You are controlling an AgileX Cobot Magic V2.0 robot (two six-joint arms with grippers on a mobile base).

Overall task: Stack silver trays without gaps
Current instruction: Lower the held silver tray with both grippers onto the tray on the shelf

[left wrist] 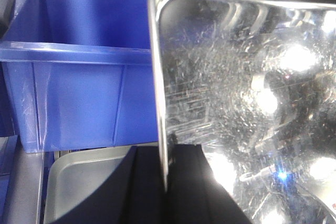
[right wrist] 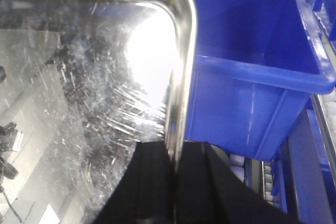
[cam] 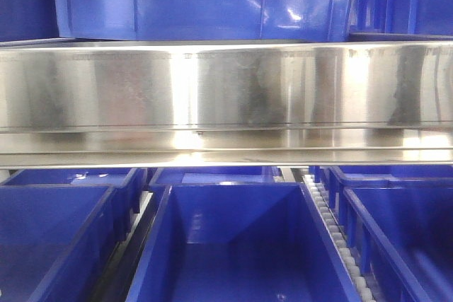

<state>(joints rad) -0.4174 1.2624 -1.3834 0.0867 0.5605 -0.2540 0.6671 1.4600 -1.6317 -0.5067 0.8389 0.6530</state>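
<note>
Left wrist view: left fingers (left wrist: 139, 192) pinch silver tray (left wrist: 236, 103) rim; right wrist view: right fingers (right wrist: 149, 187) pinch opposite rim. Tray aloft beside blue bin (left wrist: 79, 98). Carrying step, likely; next: seat squarely into grey tray (left wrist: 84, 182), lower left.

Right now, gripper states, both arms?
Left gripper: shut on the rim of the silver tray.
Right gripper: shut on the silver tray rim too.

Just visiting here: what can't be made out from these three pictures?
- Front view: the silver tray is out of view, and no gripper shows.
- Left wrist view: the left gripper runs off the bottom edge and covers part of a grey tray below.
- Right wrist view: the right gripper is cut off likewise, and glare washes out the tray's inside.
</note>
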